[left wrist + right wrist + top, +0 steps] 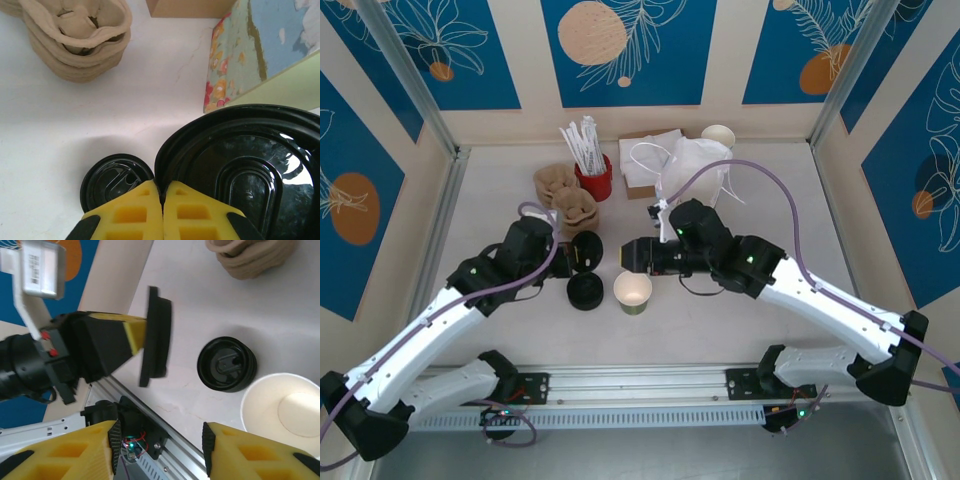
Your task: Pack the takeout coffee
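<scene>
Desk (490, 220): white, walled on three sides by blue-and-cream panels.

Left arm (430, 330) and right arm (840, 300): both reach in toward the middle of the desk, tips near each other.

Far side, centre: white plastic bag (695, 160), crumpled, with a cardboard box (642, 185) just left of it. A stack of pulp cup carriers (567, 198) sits left of the box. A red cup of white sticks (593, 178) stands touching the carriers. A stack of white cups (718, 134) stands by the back wall.

Paper cup (633, 292): upright on the desk, near-centre, olive sides, no lid on it. The right wrist view shows the pale inside and bottom (282, 407). It stands just right of the second black lid (586, 291).

Left end effector (575, 252): fingers pressed together (162, 197), clamped on the rim of a black plastic lid (250, 170). The right wrist view shows that lid edge-on (156, 335), upright and clear of the desk, with the left end effector (136, 337) gripping it from the side.

Right end effector (630, 257): fingers apart, nothing between them (159, 432). It hangs just behind the paper cup, facing the held lid.

Second black lid: flat on the desk, top up (226, 364), between the held lid and the near edge. From the left wrist it shows beside the fingers (112, 180).
</scene>
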